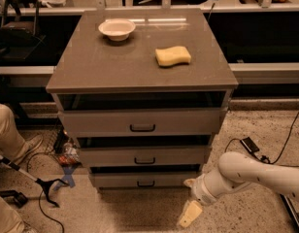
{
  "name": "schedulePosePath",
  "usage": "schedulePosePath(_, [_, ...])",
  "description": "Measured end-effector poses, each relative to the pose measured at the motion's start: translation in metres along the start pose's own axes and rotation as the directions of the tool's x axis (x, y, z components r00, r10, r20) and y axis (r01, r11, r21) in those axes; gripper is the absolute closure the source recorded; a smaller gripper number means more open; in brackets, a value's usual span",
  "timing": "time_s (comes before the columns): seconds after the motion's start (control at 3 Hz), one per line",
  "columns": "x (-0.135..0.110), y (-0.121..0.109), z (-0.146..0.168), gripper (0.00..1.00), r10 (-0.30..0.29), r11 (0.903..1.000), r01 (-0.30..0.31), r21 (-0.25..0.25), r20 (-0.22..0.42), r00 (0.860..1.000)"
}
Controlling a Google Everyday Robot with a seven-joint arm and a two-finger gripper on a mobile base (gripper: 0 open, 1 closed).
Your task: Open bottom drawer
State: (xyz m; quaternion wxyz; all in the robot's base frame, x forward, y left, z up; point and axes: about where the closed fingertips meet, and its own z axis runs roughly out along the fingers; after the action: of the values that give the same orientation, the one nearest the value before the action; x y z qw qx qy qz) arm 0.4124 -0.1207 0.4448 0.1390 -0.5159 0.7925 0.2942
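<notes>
Hovering low, right of the bottom drawer at the cabinet's foot, the tool, seemingly empty and fully open, could rise too far and hook the middle drawer instead.

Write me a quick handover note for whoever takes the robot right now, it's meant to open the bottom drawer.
Gripper: low near the floor, below and to the right of the bottom drawer, touching nothing.
Bottom drawer: lowest of three, looks closed; its black handle is untouched.
Done: nothing on the drawer yet.
Left: bring the gripper up and left to the handle, grasp it, and pull the drawer out.
Not part of the job: the white bowl and yellow sponge on the cabinet top.
</notes>
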Motion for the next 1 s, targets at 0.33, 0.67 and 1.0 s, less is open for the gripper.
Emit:
schedulePosePath(0.33, [0.018, -0.025, 0.025, 0.00, -0.075, 0.9971, 0.076, -0.013, 0.050, 0.996])
schedulePosePath(0.67, [0.033, -0.057, 0.061, 0.00, -0.188, 0.9805, 0.193, -0.034, 0.118, 0.975])
schedulePosePath(1.0, [0.037, -0.074, 0.073, 0.00, -0.228, 0.9724, 0.233, -0.018, 0.145, 0.963])
